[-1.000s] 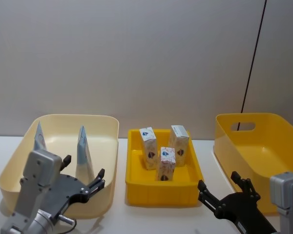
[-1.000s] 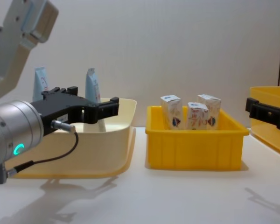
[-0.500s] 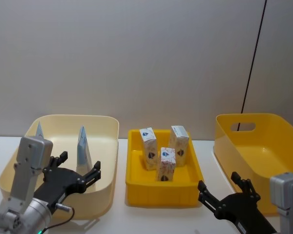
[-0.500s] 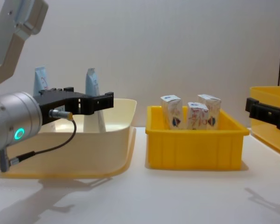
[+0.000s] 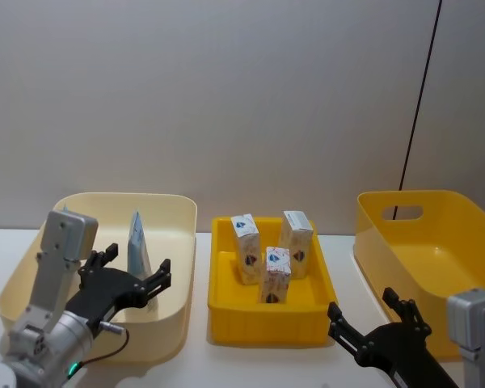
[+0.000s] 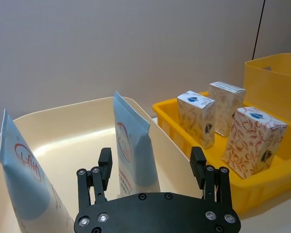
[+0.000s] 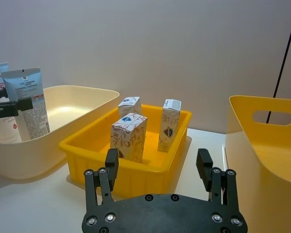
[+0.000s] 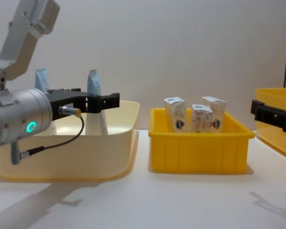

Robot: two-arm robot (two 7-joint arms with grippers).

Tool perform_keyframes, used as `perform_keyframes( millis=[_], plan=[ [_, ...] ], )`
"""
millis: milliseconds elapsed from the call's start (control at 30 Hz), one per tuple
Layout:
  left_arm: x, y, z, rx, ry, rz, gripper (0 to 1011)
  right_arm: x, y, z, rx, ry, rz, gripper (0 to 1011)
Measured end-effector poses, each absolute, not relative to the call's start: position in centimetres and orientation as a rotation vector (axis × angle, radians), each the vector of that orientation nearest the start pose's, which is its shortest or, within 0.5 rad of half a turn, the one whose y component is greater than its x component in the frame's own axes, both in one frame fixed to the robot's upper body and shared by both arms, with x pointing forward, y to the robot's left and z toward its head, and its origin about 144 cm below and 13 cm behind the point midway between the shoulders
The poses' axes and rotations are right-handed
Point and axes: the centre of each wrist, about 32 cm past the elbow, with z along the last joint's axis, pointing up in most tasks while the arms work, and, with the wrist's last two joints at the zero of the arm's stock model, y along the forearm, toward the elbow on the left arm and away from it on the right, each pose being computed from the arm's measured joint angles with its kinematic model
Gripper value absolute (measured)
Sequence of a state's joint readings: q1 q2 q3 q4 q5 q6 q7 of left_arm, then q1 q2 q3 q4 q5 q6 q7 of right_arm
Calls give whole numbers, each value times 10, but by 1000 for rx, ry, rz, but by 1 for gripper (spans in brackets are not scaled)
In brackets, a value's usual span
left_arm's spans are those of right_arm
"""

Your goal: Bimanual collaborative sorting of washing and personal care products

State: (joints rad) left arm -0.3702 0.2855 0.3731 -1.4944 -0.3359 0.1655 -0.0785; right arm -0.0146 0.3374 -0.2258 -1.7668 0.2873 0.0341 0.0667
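White bench (image 8: 143,205) across the foreground, carrying three bins in a row. Nearest on the right, right pincer (image 7: 157,156) low before the large yellow bin (image 5: 404,192), with fingers spread wide and nothing between them. Nearest on the left, left pincer (image 6: 151,158) poised in the cream bin (image 5: 145,195) from its near side, with fingers apart and lined up either side of the right-hand tube (image 6: 133,145), not clamped on it. Left of that, in the same bin, the left-hand tube (image 6: 24,179), also upright. In the middle, small yellow tray (image 5: 267,323) with three cartons (image 5: 276,272) standing close together. Beyond everything, plain grey wall. Judged early in the sorting: nothing lifted, nothing visible inside the large yellow bin, and apparently both tubes and all three cartons left to handle, most likely beginning with the right-hand tube.
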Motion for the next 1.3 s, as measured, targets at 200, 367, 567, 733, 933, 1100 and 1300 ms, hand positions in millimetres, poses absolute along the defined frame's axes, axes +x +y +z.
perform_keyframes(
  millis=[200, 367, 567, 733, 933, 1100, 1300],
  plan=[
    [549, 201, 1230, 53, -59, 1170, 1003, 443, -237, 1189, 26, -75, -1229, 1001],
    [556, 198, 1231, 70, -64, 1177, 975, 443, -237, 1189, 26, -75, -1230, 1001],
    [561, 196, 1231, 83, -67, 1182, 834, 443, -237, 1189, 26, -75, -1230, 1001],
    [564, 195, 1231, 88, -69, 1184, 700, 443, -237, 1189, 26, -75, -1230, 1001],
    [566, 195, 1232, 94, -71, 1187, 502, 443, -237, 1189, 26, -75, -1229, 1001],
    [567, 194, 1232, 95, -72, 1188, 332, 443, -237, 1189, 26, -75, -1230, 1001],
    [567, 195, 1232, 89, -73, 1178, 233, 443, -237, 1189, 26, -75, -1230, 1001]
  ],
)
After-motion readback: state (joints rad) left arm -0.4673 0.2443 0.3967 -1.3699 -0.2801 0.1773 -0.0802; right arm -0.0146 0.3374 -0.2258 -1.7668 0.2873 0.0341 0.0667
